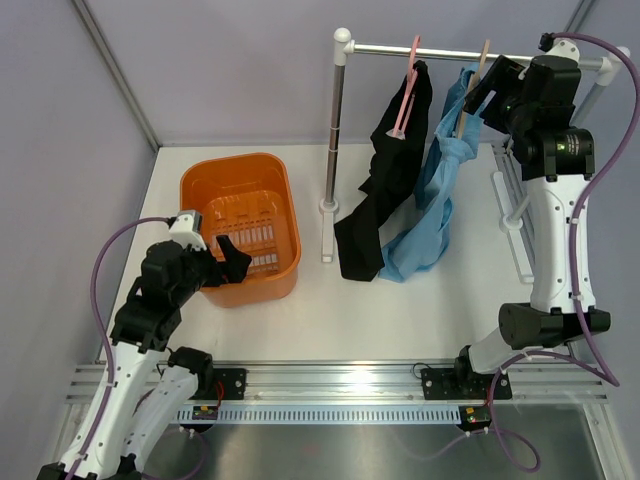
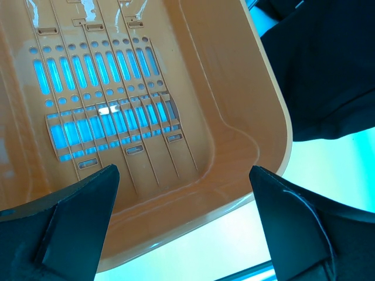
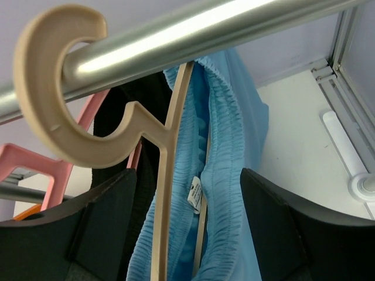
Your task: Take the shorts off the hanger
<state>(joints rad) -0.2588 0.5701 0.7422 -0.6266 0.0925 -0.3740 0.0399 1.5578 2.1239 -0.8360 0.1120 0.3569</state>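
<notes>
While you read the top view, note that the blue shorts (image 1: 430,200) hang at one o'clock, draped over the beige hanger (image 1: 478,75) on the rail (image 1: 450,48), touching the black garment (image 1: 395,170) on their nine o'clock side. Your right gripper (image 1: 488,88) is raised against that hanger. Your left gripper (image 1: 228,262) hovers over the orange basket (image 1: 232,160) at nine o'clock, well apart from the clothes.

On the left wrist view, the jaws stand wide with nothing between them, and only the basket and the white table lie below.

On the right wrist view, the jaws are wide too, straddling the hanger's stem and the gathered waistband and gripping neither. If you close here, you would probably pinch stem and cloth together, and a pull could then drag the hook along the rail or lift it off. The pink hanger (image 3: 35,167) at eight o'clock is near and could get knocked.
</notes>
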